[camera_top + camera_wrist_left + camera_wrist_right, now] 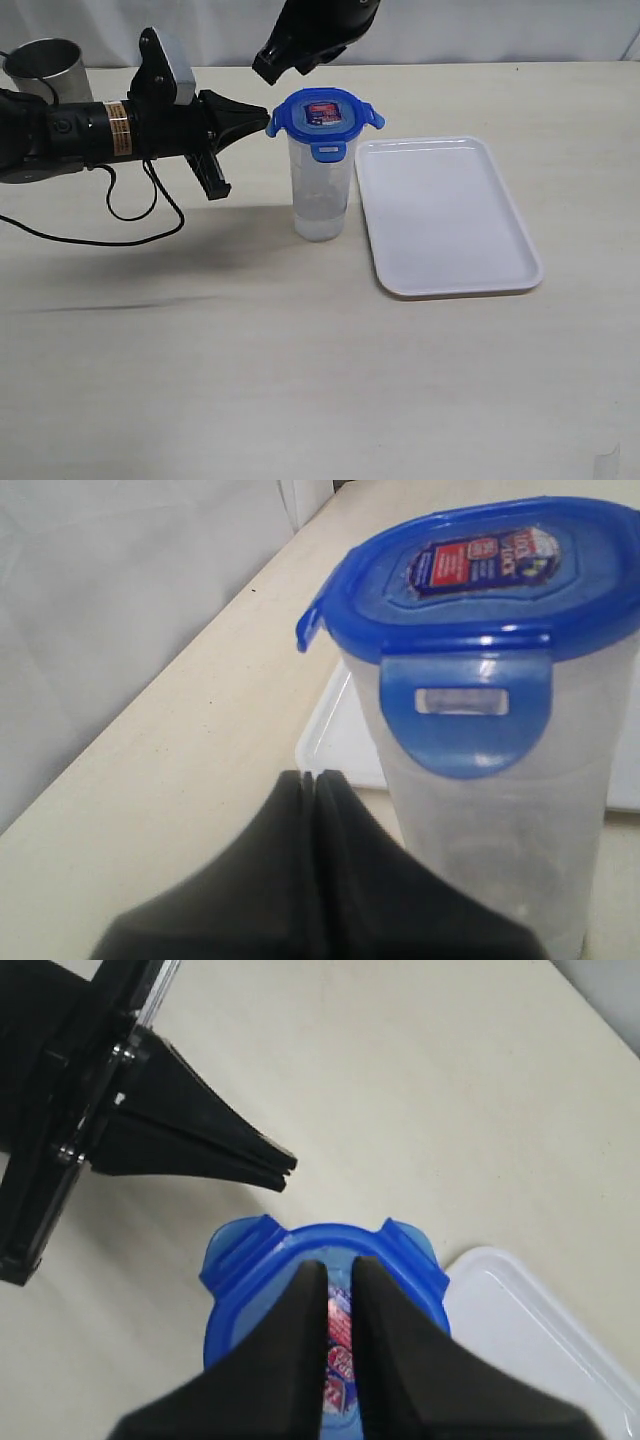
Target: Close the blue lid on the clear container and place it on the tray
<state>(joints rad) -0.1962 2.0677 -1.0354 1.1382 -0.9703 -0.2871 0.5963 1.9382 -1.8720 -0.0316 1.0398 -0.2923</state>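
The clear container [320,200] [480,870] stands upright on the table just left of the white tray [450,215] [520,1300]. The blue lid [325,115] [480,570] [240,1270] sits on its mouth, sticker up. Its front tab [465,715] is folded down and the side tabs stick out. My left gripper [268,122] [310,775] is shut and empty, level with the lid, its tip at the lid's left tab. My right gripper [265,68] [340,1265] hovers over the lid with a narrow gap between its fingers and nothing in it.
A grey steel cup [45,65] stands at the back left, behind the left arm. A black cable [140,215] loops down from that arm onto the table. The tray [340,740] holds nothing.
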